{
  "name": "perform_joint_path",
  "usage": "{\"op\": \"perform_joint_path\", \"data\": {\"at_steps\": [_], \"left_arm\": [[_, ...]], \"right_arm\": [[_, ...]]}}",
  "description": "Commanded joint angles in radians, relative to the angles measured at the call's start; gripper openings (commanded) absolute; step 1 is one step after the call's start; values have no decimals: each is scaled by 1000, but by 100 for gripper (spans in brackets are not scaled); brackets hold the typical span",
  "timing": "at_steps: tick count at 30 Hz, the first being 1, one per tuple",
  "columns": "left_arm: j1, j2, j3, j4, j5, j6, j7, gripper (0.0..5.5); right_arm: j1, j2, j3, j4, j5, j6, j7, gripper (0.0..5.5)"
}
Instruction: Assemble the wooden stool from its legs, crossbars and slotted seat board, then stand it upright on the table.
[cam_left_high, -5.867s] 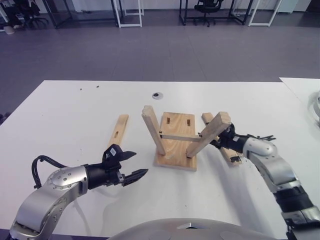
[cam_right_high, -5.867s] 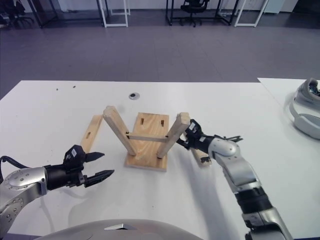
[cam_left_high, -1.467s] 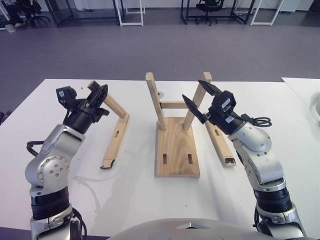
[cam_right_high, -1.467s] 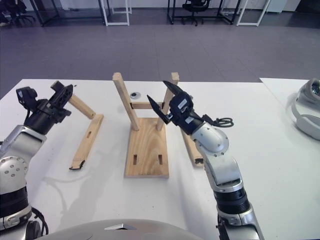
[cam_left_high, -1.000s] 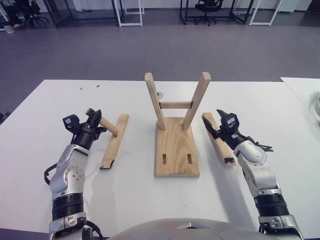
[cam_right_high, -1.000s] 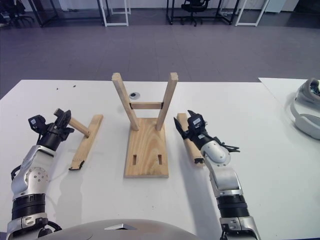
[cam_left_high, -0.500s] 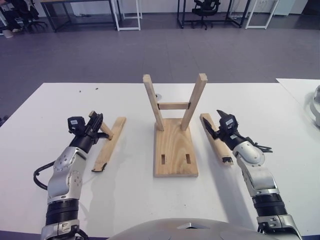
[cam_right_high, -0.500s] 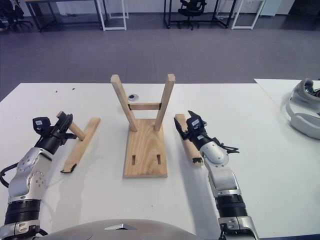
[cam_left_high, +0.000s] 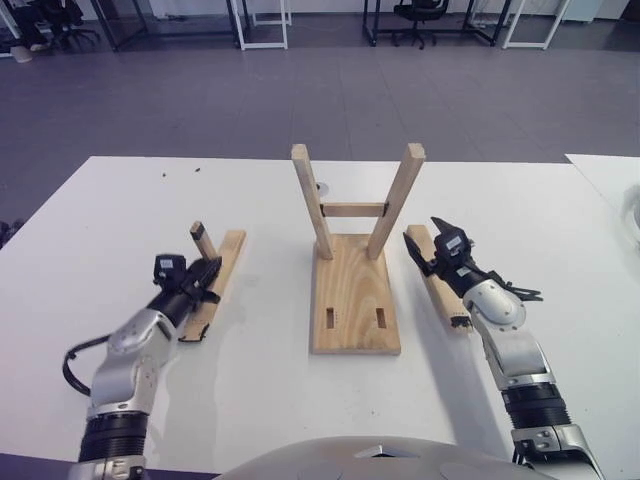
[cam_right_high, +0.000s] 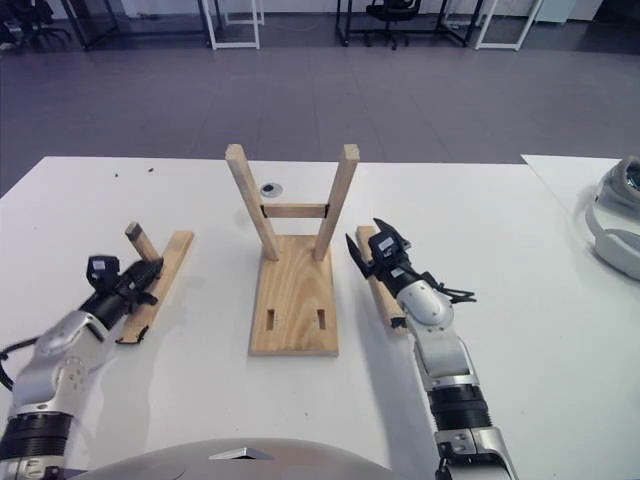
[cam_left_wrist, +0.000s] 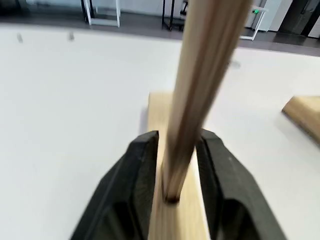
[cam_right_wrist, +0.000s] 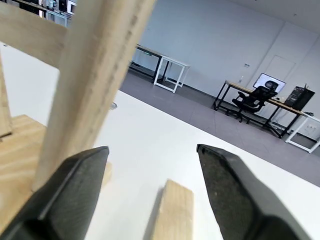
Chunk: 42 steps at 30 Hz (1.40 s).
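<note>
Done: one leg pair (cam_left_high: 311, 205) stands slotted in seat board (cam_left_high: 355, 325).
Pending: lying legs (cam_left_high: 441, 292), then upending.
Left gripper (cam_left_high: 207, 272): open around loose crossbar (cam_left_high: 203, 240).
Right gripper (cam_left_high: 421, 233): spread.

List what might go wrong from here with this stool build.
1. The open right gripper sits close beside the standing right leg. A nudge might tip the upright pair out of the seat board.
2. The left gripper is open around a loose crossbar that is only plugged into the flat left leg. Lifting by it may pull the joint apart or let the leg swing.
</note>
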Motion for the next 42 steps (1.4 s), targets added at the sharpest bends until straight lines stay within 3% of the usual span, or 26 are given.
{"op": "perform_joint_path", "data": {"at_steps": [1, 6, 11, 14, 18, 23, 28, 31, 33, 36, 42], "left_arm": [[38, 87, -14, -80, 59, 126, 1, 195], [119, 129, -28, -203, 81, 355, 48, 299], [153, 93, -49, -190, 94, 407, 45, 375], [167, 97, -58, -196, 101, 408, 32, 364], [192, 138, -107, -140, 184, 337, 1, 294], [199, 112, -96, -54, 207, 199, -24, 212], [106, 41, 124, -59, 20, -85, -99, 203], [14, 48, 171, -194, -53, -153, -134, 203], [-59, 47, 157, -283, -92, -138, -122, 203], [-163, 41, 49, -380, -64, -102, -113, 203], [-264, 49, -152, -409, 59, -107, -155, 203]], "right_arm": [[0, 6, -1, 10, -8, -8, -13, 328], [8, 6, 9, 19, -26, -8, -26, 328], [17, 17, 17, 16, -22, -5, -20, 328], [17, 16, 18, 19, -28, -4, -21, 328], [20, 22, 22, 17, -36, 0, -23, 328], [16, 45, -9, -4, 35, 34, -6, 328], [-129, 97, -191, -203, 507, 320, 28, 328], [-342, 101, -213, -287, 750, 499, 16, 328], [-459, 131, -199, -294, 847, 575, -14, 328], [-595, 224, -148, -229, 901, 633, -66, 328], [-651, 302, -153, -158, 952, 684, -116, 328]]}}
